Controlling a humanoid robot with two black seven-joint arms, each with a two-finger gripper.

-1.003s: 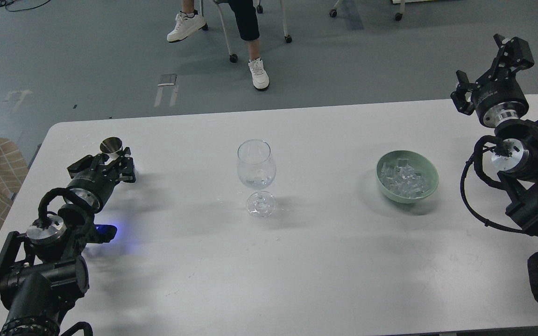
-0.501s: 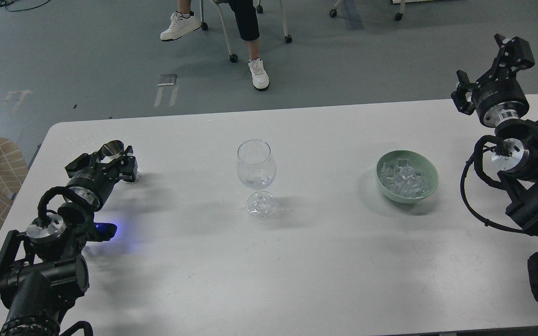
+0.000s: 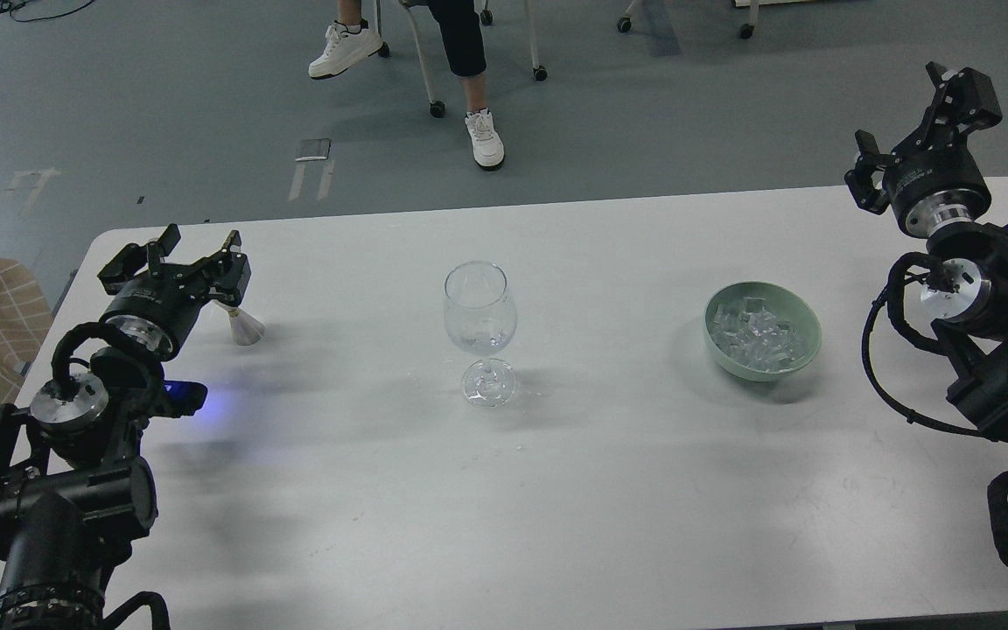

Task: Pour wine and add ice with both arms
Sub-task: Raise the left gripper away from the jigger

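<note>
Head view: left end effector [image 3: 187,255] spread wide open at far left of desk [image 3: 556,490], empty, small metal cup [image 3: 244,327] just beside it. Right end effector [image 3: 915,122] raised far right, open too, gripping nothing. Wine glass [image 3: 480,324] mid-desk with barely any wine [image 3: 479,337], ice [image 3: 759,337] piled in green bowl [image 3: 806,324] to its right.

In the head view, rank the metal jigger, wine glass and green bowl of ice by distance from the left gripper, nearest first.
From the left gripper:
1. Metal jigger, standing on the table just beside the gripper, at the left end.
2. Wine glass, upright at the table's middle.
3. Green bowl of ice, right of the glass, nearer the right arm.
</note>
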